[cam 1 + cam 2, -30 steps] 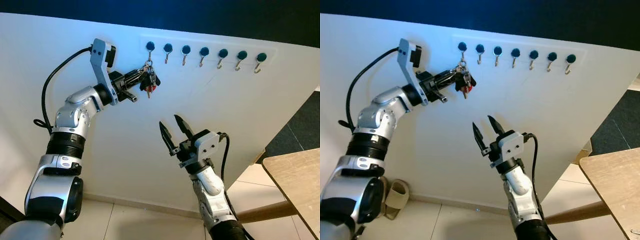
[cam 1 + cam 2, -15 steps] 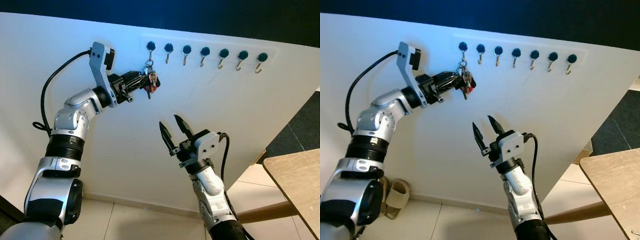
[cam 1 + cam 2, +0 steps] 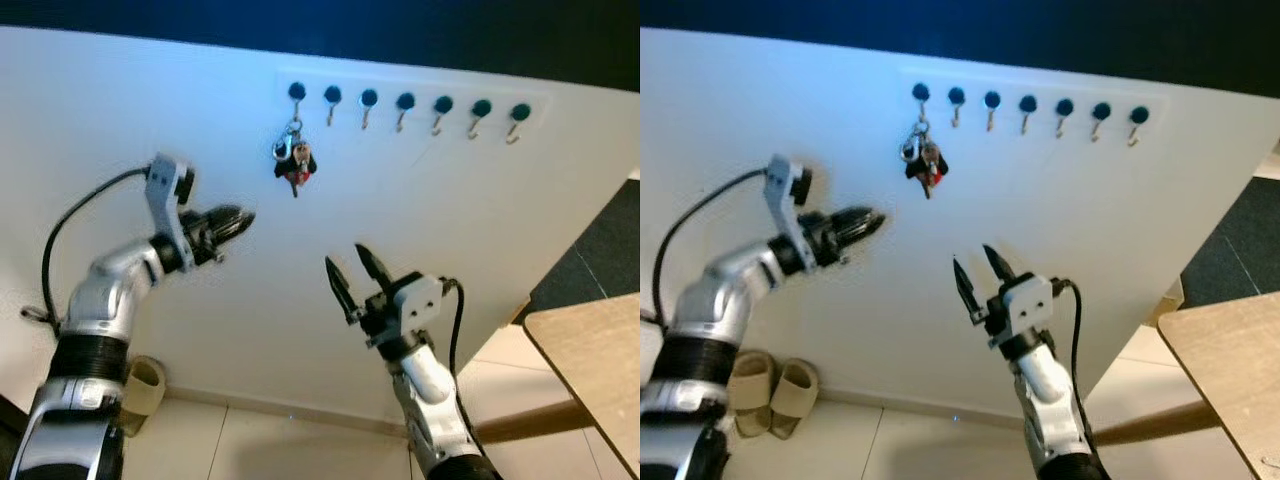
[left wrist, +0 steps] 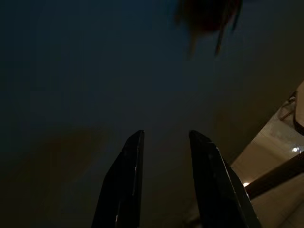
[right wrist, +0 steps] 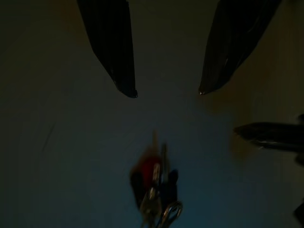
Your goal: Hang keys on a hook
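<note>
Keys point(image 3: 294, 165) hanging on leftmost hook point(image 3: 297, 93); hang step looking done. L gripper point(image 3: 236, 220) down-left of them, fingers slightly apart, empty. R gripper point(image 3: 350, 271) idling, fingers apart. Next: pulling arms clear w/o snagging.

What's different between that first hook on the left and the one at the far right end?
The leftmost hook carries a bunch of keys with a red tag; the rightmost hook hangs bare. The leftmost hook sits above the left gripper; the rightmost hook lies beyond the right gripper. Both have a dark round cap and sit in one row on the white wall.
</note>
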`<state>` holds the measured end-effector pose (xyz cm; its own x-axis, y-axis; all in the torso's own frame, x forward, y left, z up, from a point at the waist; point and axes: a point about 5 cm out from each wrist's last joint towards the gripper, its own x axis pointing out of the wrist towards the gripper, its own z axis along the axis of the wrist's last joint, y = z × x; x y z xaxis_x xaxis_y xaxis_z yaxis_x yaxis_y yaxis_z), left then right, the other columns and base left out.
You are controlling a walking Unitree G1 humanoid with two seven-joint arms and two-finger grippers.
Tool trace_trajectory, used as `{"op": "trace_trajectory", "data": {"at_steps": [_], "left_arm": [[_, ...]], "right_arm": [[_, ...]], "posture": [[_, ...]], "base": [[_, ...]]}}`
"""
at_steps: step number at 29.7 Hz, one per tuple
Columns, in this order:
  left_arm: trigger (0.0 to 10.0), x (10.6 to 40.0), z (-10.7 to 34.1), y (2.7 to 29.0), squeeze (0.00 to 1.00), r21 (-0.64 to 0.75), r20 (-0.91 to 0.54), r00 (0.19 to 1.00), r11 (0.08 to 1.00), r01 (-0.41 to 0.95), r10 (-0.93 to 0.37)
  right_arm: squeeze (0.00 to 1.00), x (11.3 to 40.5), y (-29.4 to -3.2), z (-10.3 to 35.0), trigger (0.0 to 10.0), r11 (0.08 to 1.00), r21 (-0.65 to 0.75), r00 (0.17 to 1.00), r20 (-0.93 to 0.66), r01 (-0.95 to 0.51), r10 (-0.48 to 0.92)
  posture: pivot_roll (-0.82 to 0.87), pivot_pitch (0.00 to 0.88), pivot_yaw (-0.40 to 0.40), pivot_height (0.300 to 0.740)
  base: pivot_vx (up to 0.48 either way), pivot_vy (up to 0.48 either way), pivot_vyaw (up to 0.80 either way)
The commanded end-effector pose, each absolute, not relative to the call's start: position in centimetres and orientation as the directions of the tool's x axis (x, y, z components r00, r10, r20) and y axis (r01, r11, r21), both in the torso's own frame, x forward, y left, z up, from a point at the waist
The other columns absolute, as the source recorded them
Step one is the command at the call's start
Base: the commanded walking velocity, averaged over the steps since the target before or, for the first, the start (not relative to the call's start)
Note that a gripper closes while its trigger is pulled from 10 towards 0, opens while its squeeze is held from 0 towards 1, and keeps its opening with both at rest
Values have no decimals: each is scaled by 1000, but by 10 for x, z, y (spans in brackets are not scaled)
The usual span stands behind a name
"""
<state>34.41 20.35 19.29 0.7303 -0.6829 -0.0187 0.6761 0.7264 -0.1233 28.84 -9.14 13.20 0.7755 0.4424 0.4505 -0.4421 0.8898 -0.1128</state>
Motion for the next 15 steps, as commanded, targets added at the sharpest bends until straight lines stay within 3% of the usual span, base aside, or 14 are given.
{"op": "trace_trajectory", "data": {"at_steps": [1,3,6,8,9,10,12,13,14,15], "left_arm": [[10000,339,198,209,0,-101,-10,731,728,678,-682],[10000,332,184,210,0,-90,-50,732,733,674,-680],[10000,300,115,201,0,5,-288,688,718,696,-666],[10000,290,98,196,0,4,-342,666,707,707,-663],[10000,282,74,192,0,-17,-387,678,740,673,-625],[10000,282,74,192,0,-17,-387,678,740,673,-625],[10000,269,32,192,0,1,-460,737,830,557,-494],[10000,269,32,192,0,1,-460,737,830,557,-494],[10000,261,12,194,224,-18,-499,759,881,473,-418],[10000,253,-5,198,275,-46,-538,771,925,377,-341]], "right_arm": [[0,287,-93,123,10000,886,-113,789,414,-450,454],[0,287,-93,116,10000,884,-109,801,383,-455,460],[0,285,-102,90,10000,897,-93,859,259,-433,441],[0,285,-106,81,10000,903,-80,878,211,-422,429],[0,285,-110,63,10000,906,-61,901,98,-418,422],[0,285,-110,63,10000,906,-61,901,98,-418,422],[0,277,-117,29,10000,907,-19,904,-98,-420,416],[0,277,-117,29,10000,907,-19,904,-98,-420,416],[0,271,-122,12,10000,914,4,895,-203,-406,398],[0,265,-126,-2,10000,922,17,881,-289,-387,375]], "posture": [[53,80,-51,740],[52,80,-51,740],[54,79,-54,740],[54,78,-55,740],[53,79,-56,740],[53,79,-56,740],[44,84,-55,740],[44,84,-55,740],[45,86,-55,740],[45,86,-55,740]], "base": [[0,0,0],[0,0,0],[0,0,0],[0,0,0],[0,0,0],[0,0,0],[0,0,0],[0,0,0],[0,0,0],[0,0,0]]}}
